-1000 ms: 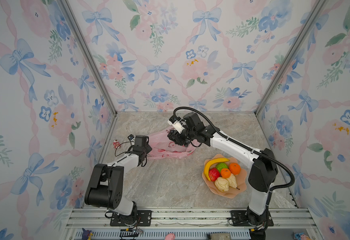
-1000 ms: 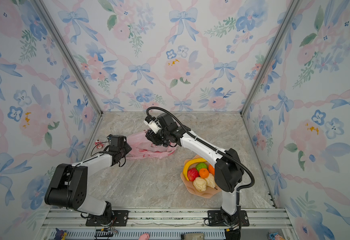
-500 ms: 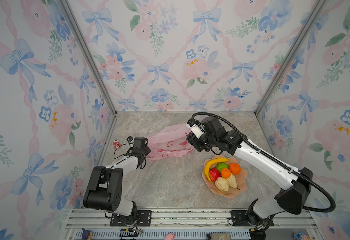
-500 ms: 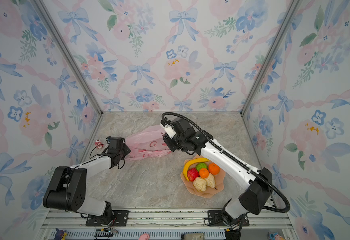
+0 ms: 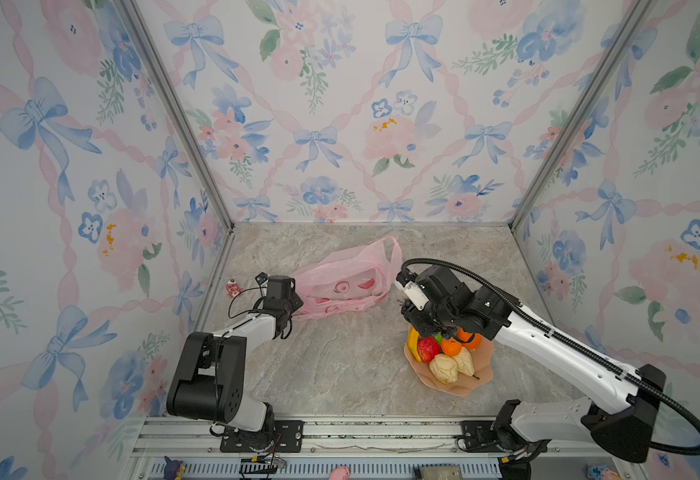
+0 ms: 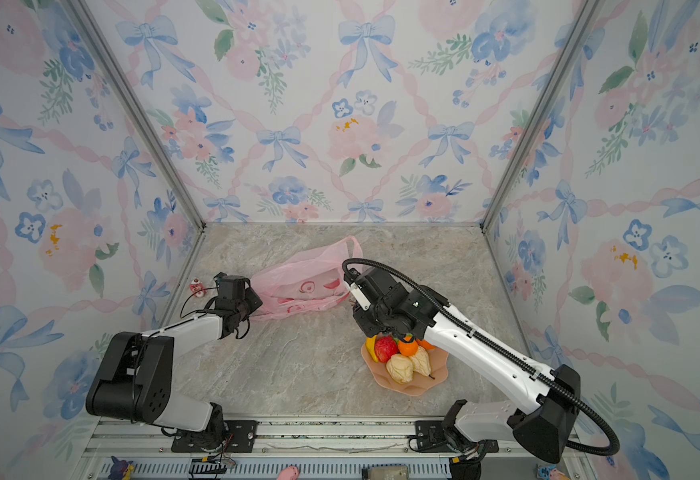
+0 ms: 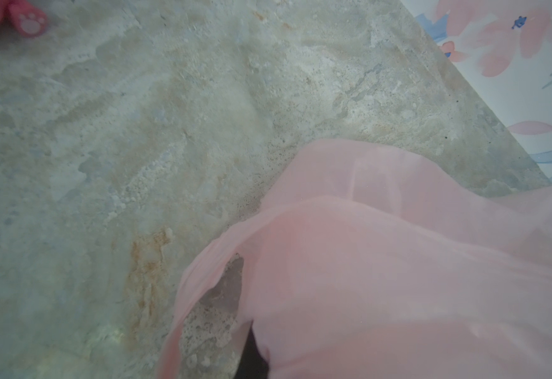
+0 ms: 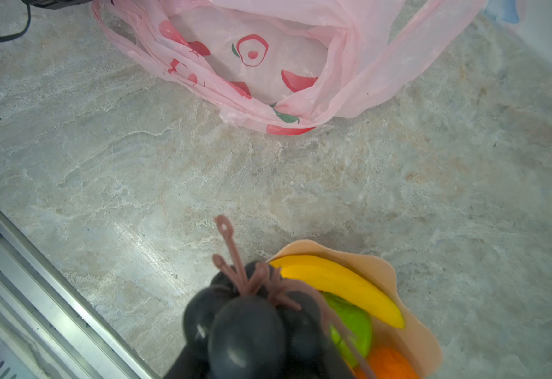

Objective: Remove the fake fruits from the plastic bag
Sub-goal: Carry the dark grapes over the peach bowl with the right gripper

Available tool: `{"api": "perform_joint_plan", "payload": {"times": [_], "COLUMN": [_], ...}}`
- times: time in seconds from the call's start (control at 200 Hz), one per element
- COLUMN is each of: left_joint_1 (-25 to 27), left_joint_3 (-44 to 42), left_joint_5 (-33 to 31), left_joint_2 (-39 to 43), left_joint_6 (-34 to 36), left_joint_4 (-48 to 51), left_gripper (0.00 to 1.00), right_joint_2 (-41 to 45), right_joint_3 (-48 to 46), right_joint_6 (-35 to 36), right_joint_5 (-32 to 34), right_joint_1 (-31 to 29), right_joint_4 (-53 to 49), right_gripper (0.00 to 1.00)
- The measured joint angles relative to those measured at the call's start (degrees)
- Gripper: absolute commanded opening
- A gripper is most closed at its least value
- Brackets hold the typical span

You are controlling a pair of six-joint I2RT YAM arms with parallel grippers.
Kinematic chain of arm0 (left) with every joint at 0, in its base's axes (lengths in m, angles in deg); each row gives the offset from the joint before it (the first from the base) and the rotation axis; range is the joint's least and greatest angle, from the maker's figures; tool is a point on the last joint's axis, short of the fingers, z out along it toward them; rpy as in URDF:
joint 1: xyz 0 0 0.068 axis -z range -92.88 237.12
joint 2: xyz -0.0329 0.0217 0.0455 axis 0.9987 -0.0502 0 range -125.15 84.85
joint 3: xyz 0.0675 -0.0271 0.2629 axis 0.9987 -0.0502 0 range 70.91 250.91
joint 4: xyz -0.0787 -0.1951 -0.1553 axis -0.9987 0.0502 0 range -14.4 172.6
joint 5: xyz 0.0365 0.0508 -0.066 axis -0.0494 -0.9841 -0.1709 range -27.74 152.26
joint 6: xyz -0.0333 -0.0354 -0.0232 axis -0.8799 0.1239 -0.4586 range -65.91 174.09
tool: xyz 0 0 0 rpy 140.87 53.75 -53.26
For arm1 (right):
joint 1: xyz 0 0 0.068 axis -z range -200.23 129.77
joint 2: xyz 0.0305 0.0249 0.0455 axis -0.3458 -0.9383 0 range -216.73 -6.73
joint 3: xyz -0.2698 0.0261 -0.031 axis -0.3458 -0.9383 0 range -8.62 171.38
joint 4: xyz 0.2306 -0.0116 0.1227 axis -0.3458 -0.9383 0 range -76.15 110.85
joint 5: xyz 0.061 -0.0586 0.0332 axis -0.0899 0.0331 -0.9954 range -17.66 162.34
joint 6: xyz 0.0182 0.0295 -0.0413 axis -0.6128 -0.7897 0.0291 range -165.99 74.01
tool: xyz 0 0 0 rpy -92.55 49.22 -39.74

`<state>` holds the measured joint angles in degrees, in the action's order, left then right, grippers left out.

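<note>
The pink plastic bag lies slumped on the marble counter at the middle of both top views, with red fruit prints on its film. The left end effector sits at the bag's left edge, closed together on a fold of the film. In the left wrist view pink film drapes over a dark finger at the lower edge.

The right end effector hangs right of centre, over the upper-left rim of the peach scalloped plate. It is clamped on the dark purple grape bunch, whose brown stem shows at the lower middle of the right wrist view.

On the plate lie a banana, a green fruit, two oranges, a red fruit and two pale pears. A small red-and-white figurine stands left of the bag, near the wall.
</note>
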<state>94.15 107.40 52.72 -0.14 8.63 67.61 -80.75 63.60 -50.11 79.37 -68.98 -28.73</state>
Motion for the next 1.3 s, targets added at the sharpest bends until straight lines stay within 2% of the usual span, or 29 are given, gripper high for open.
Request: {"api": "perform_joint_plan", "payload": {"times": [0.59,0.87,1.08,1.3], "left_joint_1": [0.0,0.0,0.0,0.0], "left_joint_3": [-1.0,-1.0,-1.0,-1.0], "left_joint_5": [1.0,1.4,1.4,1.4], "left_joint_2": [0.0,0.0,0.0,0.0], "left_joint_6": [0.0,0.0,0.0,0.2], "left_joint_4": [-1.0,-1.2,-1.2,-1.2], "left_gripper": [0.00,0.00,0.00,0.00], "right_joint_2": [0.7,-0.2,-1.7,-2.8], "right_joint_3": [-6.2,-7.5,-10.4,-12.5], "right_joint_6": [-5.9,-8.5,-9.4,-10.3], "right_joint_5": [6.4,10.8,11.3,11.2], "right_joint_1": [-8.0,-8.4,-8.4,-8.3], "right_joint_4": [-6.5,-9.2,-9.0,-7.6], "right_gripper": [0.37,0.37,0.38,0.46]}}
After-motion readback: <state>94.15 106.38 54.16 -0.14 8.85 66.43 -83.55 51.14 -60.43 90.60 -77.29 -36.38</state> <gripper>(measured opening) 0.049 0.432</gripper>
